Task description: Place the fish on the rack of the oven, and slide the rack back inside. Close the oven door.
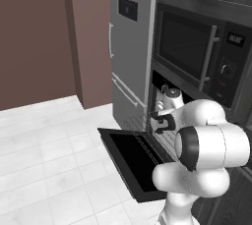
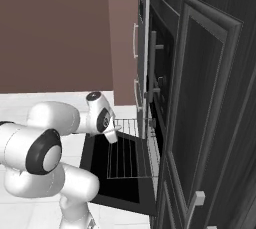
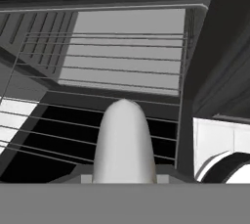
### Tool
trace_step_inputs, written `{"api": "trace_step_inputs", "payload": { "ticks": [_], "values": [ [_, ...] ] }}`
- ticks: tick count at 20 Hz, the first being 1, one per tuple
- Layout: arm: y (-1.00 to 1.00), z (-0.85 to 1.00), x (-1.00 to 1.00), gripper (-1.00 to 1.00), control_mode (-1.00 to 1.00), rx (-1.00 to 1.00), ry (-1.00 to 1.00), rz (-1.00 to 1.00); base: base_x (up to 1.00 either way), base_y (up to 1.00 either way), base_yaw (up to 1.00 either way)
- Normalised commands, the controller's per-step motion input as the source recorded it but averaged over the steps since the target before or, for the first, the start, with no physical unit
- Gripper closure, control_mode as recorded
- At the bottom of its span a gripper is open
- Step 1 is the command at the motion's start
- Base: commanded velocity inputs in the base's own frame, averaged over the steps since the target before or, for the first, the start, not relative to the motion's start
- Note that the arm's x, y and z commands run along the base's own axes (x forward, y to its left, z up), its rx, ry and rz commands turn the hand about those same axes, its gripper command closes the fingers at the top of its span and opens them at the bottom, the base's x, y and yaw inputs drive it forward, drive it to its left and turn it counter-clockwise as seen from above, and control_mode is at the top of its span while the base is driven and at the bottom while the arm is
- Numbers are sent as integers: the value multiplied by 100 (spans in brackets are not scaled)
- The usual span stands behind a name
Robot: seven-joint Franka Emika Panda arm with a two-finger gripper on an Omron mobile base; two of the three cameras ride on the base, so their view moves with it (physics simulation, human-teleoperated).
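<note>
Grey wire rack (image 2: pixel 129 149) pulled out over lowered oven door (image 2: pixel 116 185).

No legible text, brand, number or sign is found in any view. The small display (image 1: pixel 236 39) on the microwave (image 1: pixel 197 54) control panel carries pale marks (too blurred to read as characters). The dark panel (image 1: pixel 127 9) on the refrigerator (image 1: pixel 129 47) door bears a faint bluish mark, likewise unreadable. The round knob (image 1: pixel 227 68) under the display bears nothing readable.
</note>
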Motion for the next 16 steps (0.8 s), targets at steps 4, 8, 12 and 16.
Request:
{"api": "trace_step_inputs", "payload": {
  "ticks": [4, 8, 12, 16],
  "values": [
    [-2, -31, 54, 100, -100, 0, 0, -1, 0, 0, 0],
    [-2, -29, 50, 100, -100, 1, 0, 0, 0, 0, 0],
    [0, -34, 46, 100, -100, 0, 0, -1, 0, 0, 0],
    [0, -46, 34, 100, -100, 0, 0, -2, 0, 0, 0]
  ]
}}
